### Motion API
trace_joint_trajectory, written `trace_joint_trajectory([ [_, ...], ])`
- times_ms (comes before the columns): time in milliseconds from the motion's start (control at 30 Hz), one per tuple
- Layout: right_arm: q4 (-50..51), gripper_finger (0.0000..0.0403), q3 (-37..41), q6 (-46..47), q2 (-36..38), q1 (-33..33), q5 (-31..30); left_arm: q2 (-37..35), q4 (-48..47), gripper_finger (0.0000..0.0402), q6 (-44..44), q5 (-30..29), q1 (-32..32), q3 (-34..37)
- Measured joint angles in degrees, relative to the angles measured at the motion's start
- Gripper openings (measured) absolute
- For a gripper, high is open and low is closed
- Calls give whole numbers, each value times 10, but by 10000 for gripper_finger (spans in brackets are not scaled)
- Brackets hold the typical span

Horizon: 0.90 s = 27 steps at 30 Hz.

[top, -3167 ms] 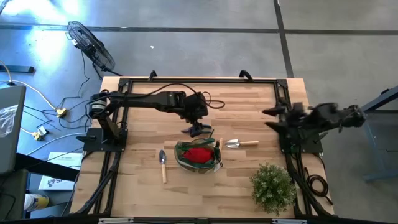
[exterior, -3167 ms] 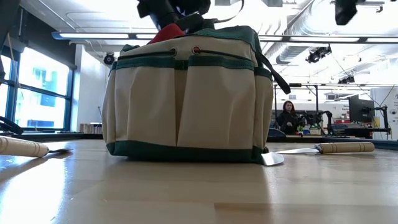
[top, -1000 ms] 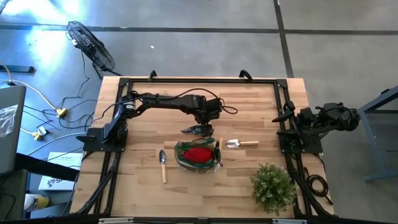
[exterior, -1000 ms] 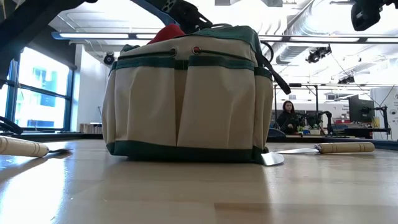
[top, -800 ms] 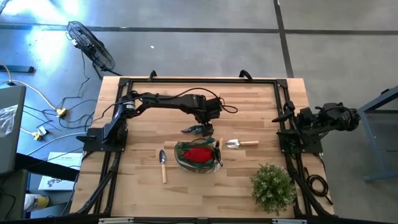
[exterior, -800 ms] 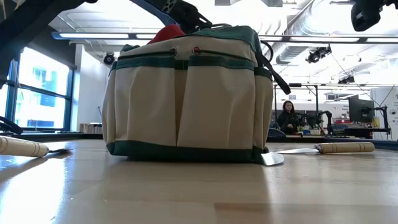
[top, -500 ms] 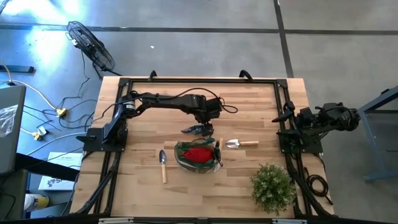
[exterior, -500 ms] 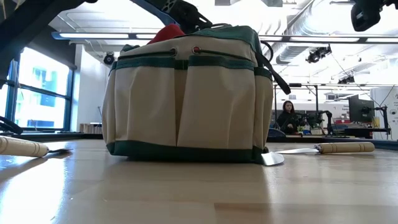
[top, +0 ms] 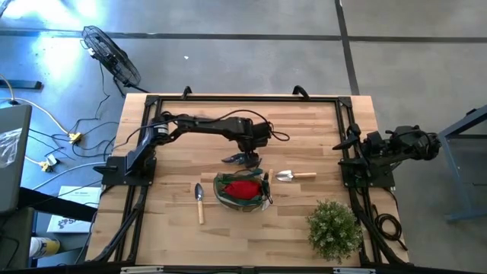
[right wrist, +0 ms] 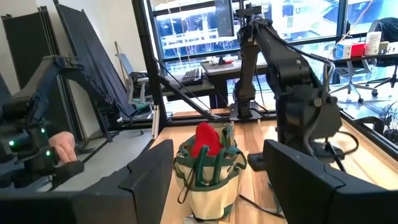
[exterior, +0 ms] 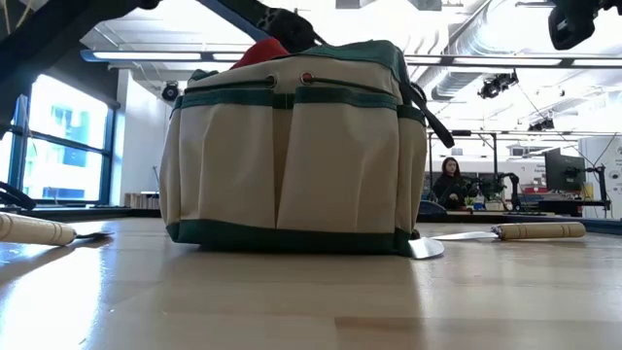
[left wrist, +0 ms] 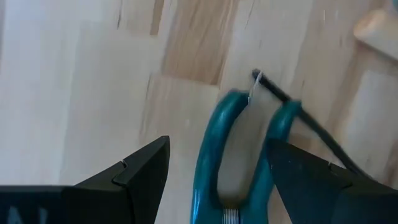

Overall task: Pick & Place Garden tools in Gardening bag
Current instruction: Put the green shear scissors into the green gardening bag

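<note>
Teal-handled pruning shears [top: 237, 160] lie flat on the wooden table just beyond the gardening bag [top: 242, 189]. My left gripper [left wrist: 218, 144] hangs open over them, pointing steeply down. One finger stands on either side of the two handles [left wrist: 211, 143], and no touch shows. The bag stands upright with a red glove [top: 242, 188] sticking out of its top [exterior: 262, 51]. One trowel [top: 199, 201] lies to the bag's left and another [top: 294, 176] to its right. My right gripper [right wrist: 219, 144] waits open at the table's right edge, pointing level toward the bag [right wrist: 208, 171].
A bushy potted plant [top: 333, 227] stands at the near right corner. Bare wood shows along the far side of the table [top: 304, 125]. Beyond the table, a person sits at a desk [exterior: 450, 183].
</note>
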<state>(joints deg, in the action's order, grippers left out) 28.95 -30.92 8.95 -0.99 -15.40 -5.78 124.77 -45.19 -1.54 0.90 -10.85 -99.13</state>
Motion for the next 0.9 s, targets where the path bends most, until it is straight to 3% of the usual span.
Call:
trace_joint_trajectory([
  [567,3,240,0,-1,0,0,1,27,7,256,19,15,0,-2],
  [900,3,240,0,-2,0,0,2,53,9,177,17,11,1,-4],
])
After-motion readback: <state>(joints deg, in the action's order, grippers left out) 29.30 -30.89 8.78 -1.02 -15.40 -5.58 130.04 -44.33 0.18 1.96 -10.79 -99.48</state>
